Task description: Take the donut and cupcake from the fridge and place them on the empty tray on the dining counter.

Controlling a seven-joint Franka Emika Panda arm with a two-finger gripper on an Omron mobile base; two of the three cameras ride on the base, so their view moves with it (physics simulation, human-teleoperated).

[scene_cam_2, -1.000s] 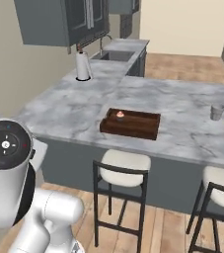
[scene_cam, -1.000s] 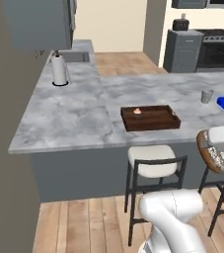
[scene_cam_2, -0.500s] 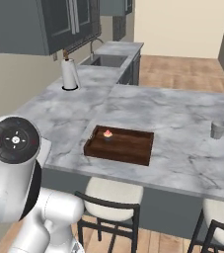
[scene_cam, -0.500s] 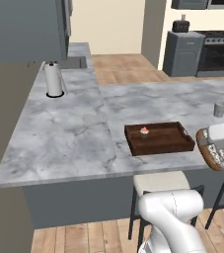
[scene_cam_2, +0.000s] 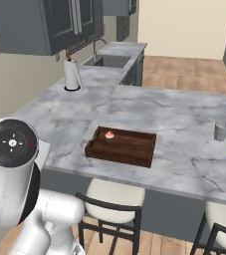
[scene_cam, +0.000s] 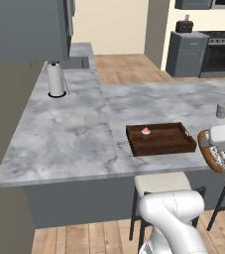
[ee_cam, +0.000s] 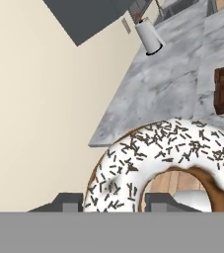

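- Since the earlier frames our base has driven closer along the counter (scene_cam: 74, 134); the whole view has shifted, and the tray (scene_cam: 159, 139) now sits nearer and larger.
- The cupcake (scene_cam: 145, 132) already stands in the tray's back left part.
- Our gripper (ee_cam: 113, 205) is closed on the donut (ee_cam: 168, 163), held off the counter's near edge, right of the tray.
- We judge the donut light, soft and crumbly, its sprinkled icing easily smeared; gripping across the ring's side with gentle pressure suits it.
- Next: carry it over the tray's bare part and release low.
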